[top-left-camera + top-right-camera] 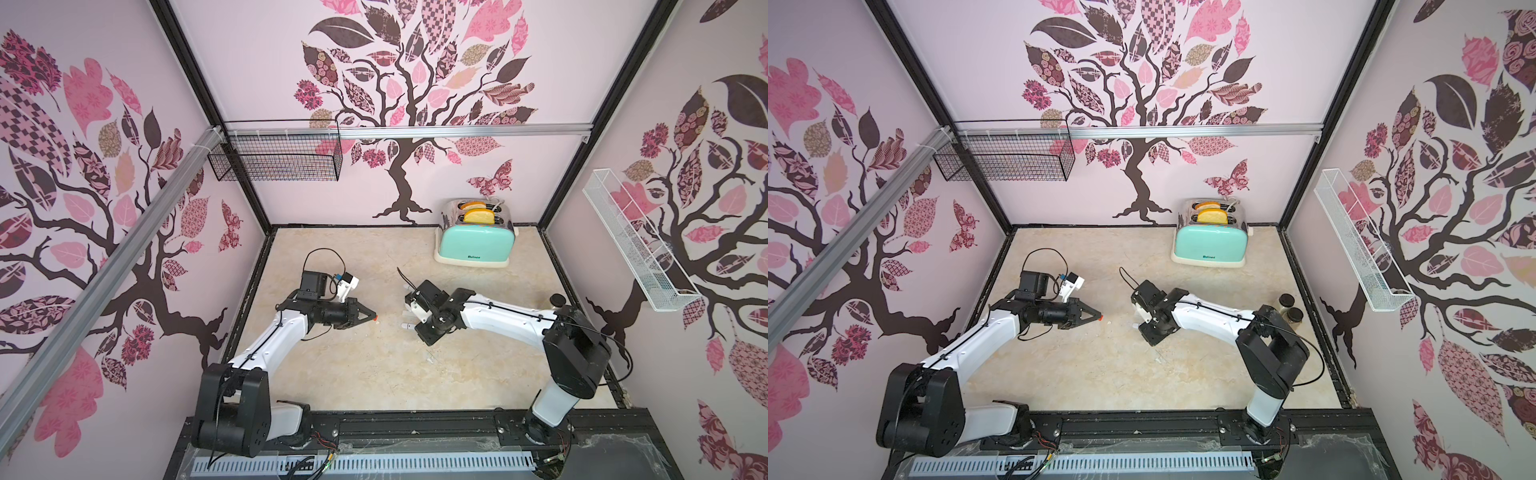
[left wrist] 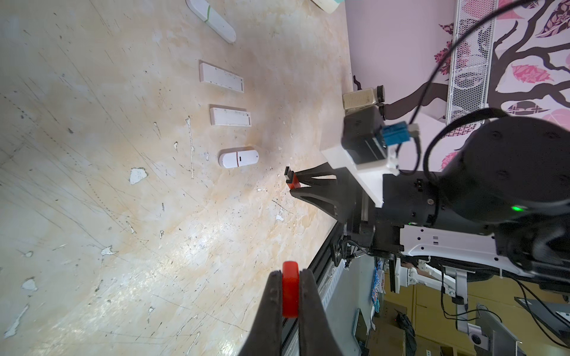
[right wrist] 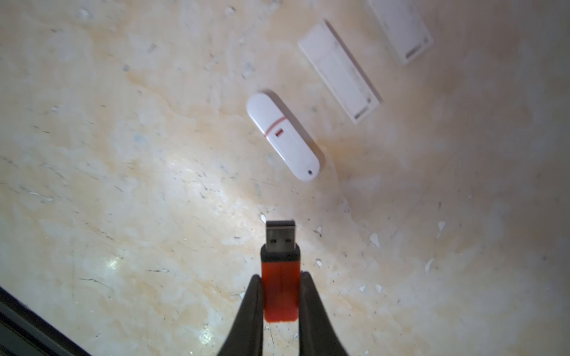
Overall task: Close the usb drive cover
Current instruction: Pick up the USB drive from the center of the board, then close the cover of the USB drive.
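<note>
My left gripper (image 2: 290, 274) is shut on a small red usb drive cover (image 2: 290, 296), which is pinched between both fingers above the table. In both top views the cover shows as a red speck (image 1: 375, 319) (image 1: 1100, 317) at the left gripper's tip. My right gripper (image 3: 281, 277) is shut on the red usb drive (image 3: 280, 268), whose black collar and bare metal plug stick out past the fingertips. The left wrist view shows the drive (image 2: 292, 181) in the right gripper some way off from the cover. In both top views the right fingers are hidden under the wrist.
Near the right gripper, a white rounded stick with a red stripe (image 3: 282, 135) and two white rectangular sticks (image 3: 339, 71) (image 3: 401, 27) lie on the beige table. A mint toaster (image 1: 473, 241) stands at the back. Two dark-lidded jars (image 1: 1289, 307) sit at the right edge.
</note>
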You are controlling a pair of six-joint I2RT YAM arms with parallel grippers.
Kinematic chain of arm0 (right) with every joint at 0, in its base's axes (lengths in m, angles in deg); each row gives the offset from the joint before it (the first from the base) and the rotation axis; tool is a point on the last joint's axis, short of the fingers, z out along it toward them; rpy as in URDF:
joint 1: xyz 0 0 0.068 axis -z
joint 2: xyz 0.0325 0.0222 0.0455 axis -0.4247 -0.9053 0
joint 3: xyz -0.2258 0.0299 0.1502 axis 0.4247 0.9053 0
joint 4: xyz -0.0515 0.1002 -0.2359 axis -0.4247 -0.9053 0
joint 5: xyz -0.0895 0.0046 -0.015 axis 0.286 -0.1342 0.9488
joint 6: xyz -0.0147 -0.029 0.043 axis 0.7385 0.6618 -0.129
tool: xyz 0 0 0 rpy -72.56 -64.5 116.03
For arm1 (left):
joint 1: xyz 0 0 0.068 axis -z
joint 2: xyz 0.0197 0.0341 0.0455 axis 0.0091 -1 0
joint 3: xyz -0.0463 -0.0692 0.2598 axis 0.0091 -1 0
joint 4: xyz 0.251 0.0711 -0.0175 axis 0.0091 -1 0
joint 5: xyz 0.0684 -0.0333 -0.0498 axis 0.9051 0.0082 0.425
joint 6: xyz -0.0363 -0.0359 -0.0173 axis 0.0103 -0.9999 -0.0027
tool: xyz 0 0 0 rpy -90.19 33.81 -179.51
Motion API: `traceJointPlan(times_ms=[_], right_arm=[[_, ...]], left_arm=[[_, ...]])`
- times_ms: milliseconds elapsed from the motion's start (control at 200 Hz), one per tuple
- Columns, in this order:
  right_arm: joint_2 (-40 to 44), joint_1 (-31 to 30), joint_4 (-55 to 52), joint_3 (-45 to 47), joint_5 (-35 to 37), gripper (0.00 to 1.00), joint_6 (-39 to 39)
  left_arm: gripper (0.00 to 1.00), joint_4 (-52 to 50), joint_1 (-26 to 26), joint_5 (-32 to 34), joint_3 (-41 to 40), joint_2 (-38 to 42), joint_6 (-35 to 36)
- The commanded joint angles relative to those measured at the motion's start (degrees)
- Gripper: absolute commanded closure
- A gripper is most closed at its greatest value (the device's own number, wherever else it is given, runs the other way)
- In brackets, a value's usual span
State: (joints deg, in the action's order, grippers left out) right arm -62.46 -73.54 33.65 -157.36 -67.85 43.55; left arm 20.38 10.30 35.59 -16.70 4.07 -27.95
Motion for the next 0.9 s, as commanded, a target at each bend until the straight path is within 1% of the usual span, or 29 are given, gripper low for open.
traceJointPlan(times_ms=[0,110,215,325,415,540,645,725,840,895], right_arm=[[2.16,-1.95,4.86,-3.05,-0.97,1.0,4.74],[3.51,-2.48,9.14,-2.49,-2.1,1.0,5.88],[3.52,-2.82,9.13,-4.03,-3.04,1.0,6.5],[3.8,-3.61,10.82,-3.58,-3.45,1.0,7.91],[3.29,-4.32,9.82,-4.92,-3.23,1.0,8.28],[3.3,-5.03,11.18,-5.07,-3.44,1.0,8.76],[2.35,-5.84,9.91,-6.73,-3.95,1.0,8.56],[2.04,-6.82,10.96,-6.53,-3.64,1.0,9.18],[0.35,-7.14,9.23,-8.6,-3.75,1.0,8.99],[0.35,-7.25,9.7,-8.12,-3.93,1.0,8.98]], left_arm=[[1.0,-0.17,0.33,-0.12,1.4,-0.31,1.02],[1.0,0.31,1.57,-0.51,1.15,-0.88,1.15],[1.0,-0.58,1.79,-0.43,1.61,-0.9,1.36],[1.0,-0.3,2.27,-0.52,1.58,-1.86,1.1],[1.0,-1.39,2.35,-0.41,2.62,-2.26,1.14],[1.0,-0.65,2.82,-0.36,2.26,-2.88,0.83],[1.0,-0.94,2.81,-0.07,2.29,-2.59,0.7],[1.0,0.08,2.86,-0.38,1.83,-2.69,-0.05],[1.0,-0.71,2.79,0.39,2.32,-2.61,0.22],[1.0,0.0,2.84,-0.04,2.07,-2.61,-0.32]])
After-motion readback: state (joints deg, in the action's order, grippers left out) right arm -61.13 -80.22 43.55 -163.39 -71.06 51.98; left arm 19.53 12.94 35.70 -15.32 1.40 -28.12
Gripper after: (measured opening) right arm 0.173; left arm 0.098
